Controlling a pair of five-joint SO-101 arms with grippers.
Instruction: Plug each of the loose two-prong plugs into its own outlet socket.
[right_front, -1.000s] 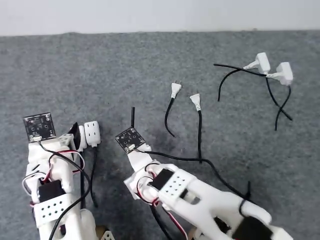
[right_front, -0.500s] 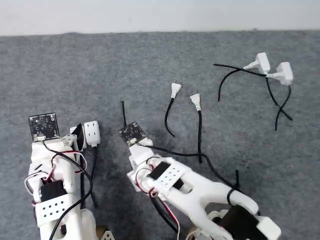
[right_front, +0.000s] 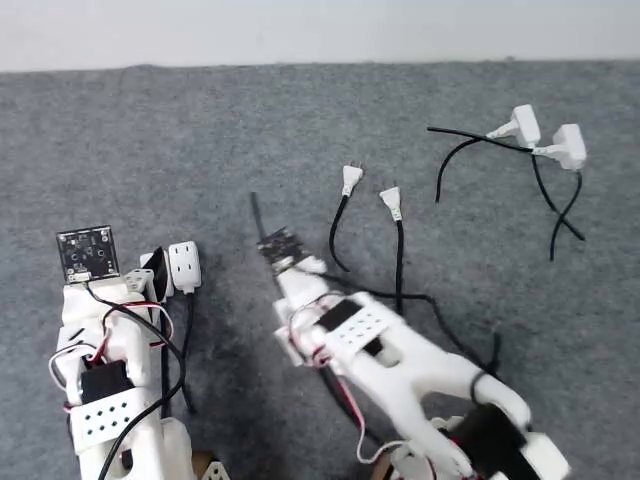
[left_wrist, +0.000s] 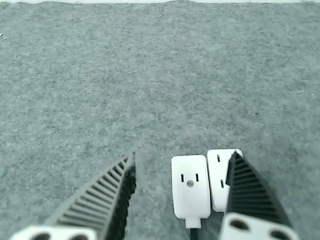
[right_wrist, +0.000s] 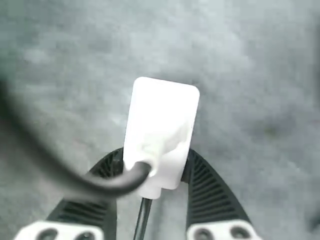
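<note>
Two small white two-prong plugs with black cords lie on the grey mat, right of centre. My right gripper is shut on a white outlet socket, held down at the mat with its black cord trailing back. In the high view the right arm's wrist sits a little short and left of those plugs. My left gripper stands open over two white outlet sockets lying side by side. One socket lies beside the left arm.
Two larger white plug bodies with crossing black cords lie at the back right. The pale wall edge borders the mat at the far side. Open mat lies at the back left.
The right arm has swung forward and to the right with the socket, toward the two small plugs. The left arm shifted slightly at first, then stayed put.
</note>
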